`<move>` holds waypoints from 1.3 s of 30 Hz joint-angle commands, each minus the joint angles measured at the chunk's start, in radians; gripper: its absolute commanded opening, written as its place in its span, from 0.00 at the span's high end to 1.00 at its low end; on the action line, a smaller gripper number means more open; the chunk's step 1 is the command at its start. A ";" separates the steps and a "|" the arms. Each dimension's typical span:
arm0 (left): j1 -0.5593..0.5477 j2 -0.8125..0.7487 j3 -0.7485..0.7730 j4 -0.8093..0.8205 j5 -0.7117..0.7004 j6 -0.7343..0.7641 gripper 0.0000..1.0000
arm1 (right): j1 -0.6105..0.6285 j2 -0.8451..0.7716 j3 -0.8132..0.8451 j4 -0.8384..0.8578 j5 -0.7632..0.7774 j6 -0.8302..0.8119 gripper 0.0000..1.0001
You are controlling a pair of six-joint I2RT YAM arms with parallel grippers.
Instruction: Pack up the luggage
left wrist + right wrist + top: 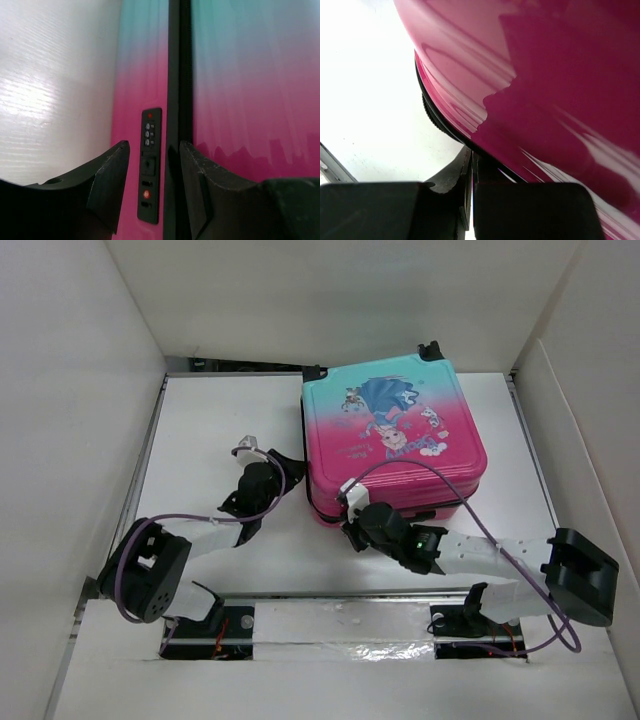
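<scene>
The luggage (395,430) is a small pink-to-teal hard-shell suitcase with a cartoon print, lying flat and closed at the back middle of the table. My left gripper (292,475) is open against its left side. In the left wrist view (154,150) the jaws straddle the black combination lock panel (151,165) beside the black zipper trim (179,75). My right gripper (350,520) is at the case's near left corner. In the right wrist view (471,155) the jaws are pressed together on a thin dark zipper pull under the pink shell (545,75).
The white table (220,420) is boxed in by white walls on the left, back and right. A metal rail (330,595) runs along the near edge by the arm bases. Purple cables loop over both arms.
</scene>
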 commanded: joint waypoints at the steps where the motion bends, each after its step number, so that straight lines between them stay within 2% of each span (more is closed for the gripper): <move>1: -0.047 -0.038 -0.040 0.066 0.186 -0.004 0.57 | 0.006 -0.036 0.040 0.162 -0.064 -0.007 1.00; 5: -0.109 -0.085 -0.091 0.101 0.127 -0.049 0.59 | 0.017 0.047 0.103 0.220 -0.229 -0.019 1.00; 8: -0.168 -0.111 -0.106 0.080 0.068 -0.057 0.59 | 0.102 0.160 0.198 0.253 -0.283 -0.016 1.00; 10: -0.177 -0.114 -0.111 0.067 0.059 -0.063 0.59 | 0.165 0.226 0.293 0.235 -0.272 -0.034 1.00; 13: -0.177 -0.128 -0.124 0.044 0.025 -0.058 0.59 | 0.262 0.242 0.345 0.156 -0.255 -0.083 1.00; 16: -0.137 -0.174 -0.123 0.011 0.020 -0.049 0.58 | 0.273 0.144 0.271 0.144 -0.193 -0.093 1.00; 17: -0.110 -0.215 -0.124 -0.011 0.019 -0.037 0.57 | 0.273 0.104 0.170 0.148 -0.136 -0.088 1.00; 19: -0.099 -0.267 -0.118 -0.054 -0.001 -0.018 0.57 | 0.216 0.009 0.058 0.135 -0.104 -0.076 1.00; 20: -0.088 -0.325 -0.112 -0.110 -0.037 0.008 0.55 | 0.174 -0.104 0.003 0.116 -0.114 -0.051 1.00; 22: -0.088 -0.386 -0.091 -0.182 -0.085 0.029 0.53 | 0.008 -0.236 -0.154 0.077 -0.158 -0.040 1.00; 23: -0.088 -0.441 -0.089 -0.231 -0.113 0.035 0.45 | -0.052 -0.378 -0.197 0.060 -0.215 -0.039 1.00; 26: -0.088 -0.521 -0.095 -0.287 -0.128 0.043 0.27 | -0.268 -0.574 -0.289 -0.049 -0.310 -0.046 1.00; 28: -0.088 -0.525 -0.097 -0.293 -0.127 0.037 0.21 | -0.386 -0.692 -0.299 -0.110 -0.343 -0.048 1.00; 29: -0.088 -0.497 -0.091 -0.280 -0.134 0.039 0.13 | -0.419 -0.712 -0.306 -0.100 -0.416 -0.048 1.00; 31: -0.073 -0.434 -0.024 -0.273 -0.142 0.051 0.10 | -0.469 -0.725 -0.306 -0.103 -0.468 -0.046 1.00; 32: -0.058 -0.342 0.018 -0.261 -0.122 0.061 0.09 | -0.504 -0.719 -0.309 -0.091 -0.517 -0.053 1.00; 34: -0.026 -0.236 0.159 -0.249 -0.102 0.080 0.08 | -0.526 -0.678 -0.312 -0.076 -0.559 -0.063 1.00; 35: -0.006 -0.120 0.217 -0.238 -0.046 0.086 0.07 | -0.526 -0.661 -0.305 -0.080 -0.599 -0.080 1.00; 36: 0.016 -0.064 0.338 -0.243 -0.017 0.086 0.07 | -0.526 -0.647 -0.299 -0.089 -0.610 -0.085 1.00; 39: 0.087 0.161 0.557 -0.258 0.095 0.077 0.07 | -0.503 -0.637 -0.299 -0.089 -0.601 -0.088 1.00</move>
